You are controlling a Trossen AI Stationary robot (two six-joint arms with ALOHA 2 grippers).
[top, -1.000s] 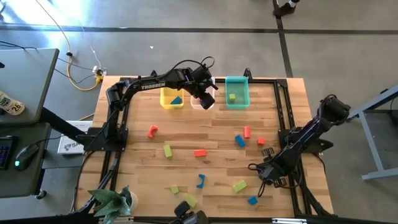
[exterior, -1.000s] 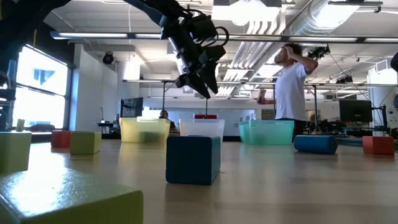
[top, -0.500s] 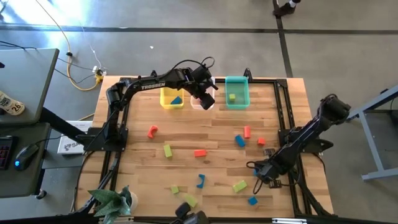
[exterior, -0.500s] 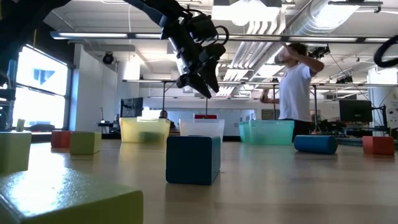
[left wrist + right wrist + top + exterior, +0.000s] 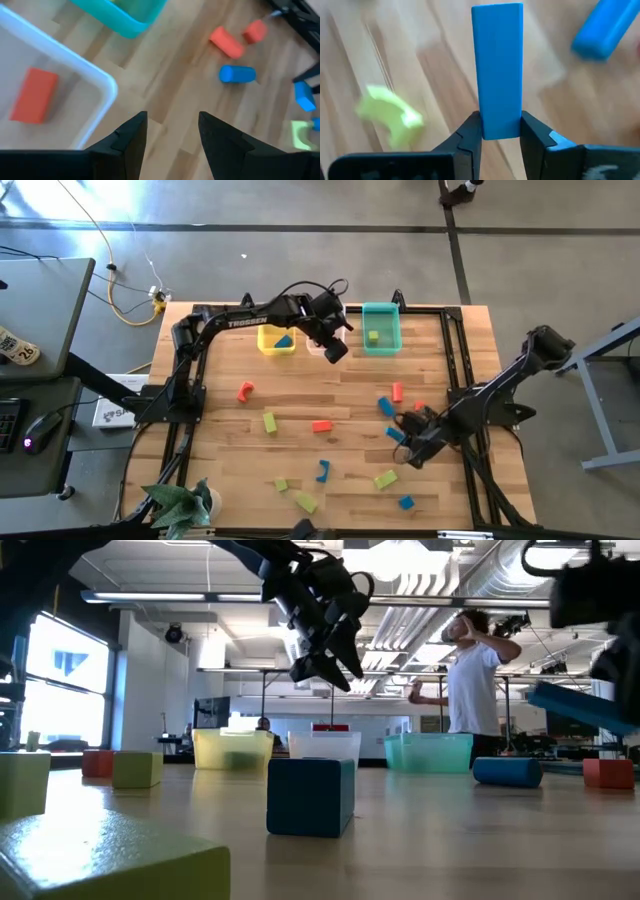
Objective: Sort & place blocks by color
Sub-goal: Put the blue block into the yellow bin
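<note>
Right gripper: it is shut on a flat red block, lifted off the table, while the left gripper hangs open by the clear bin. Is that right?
Not quite: the colour is wrong. The right gripper is shut on a flat blue block, not a red one, as the right wrist view shows. The rest holds: the block is lifted off the table, and the left gripper hangs open by the clear bin.

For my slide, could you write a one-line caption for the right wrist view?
Right gripper holding a blue bar block above the wooden table, near a green arch block.
</note>
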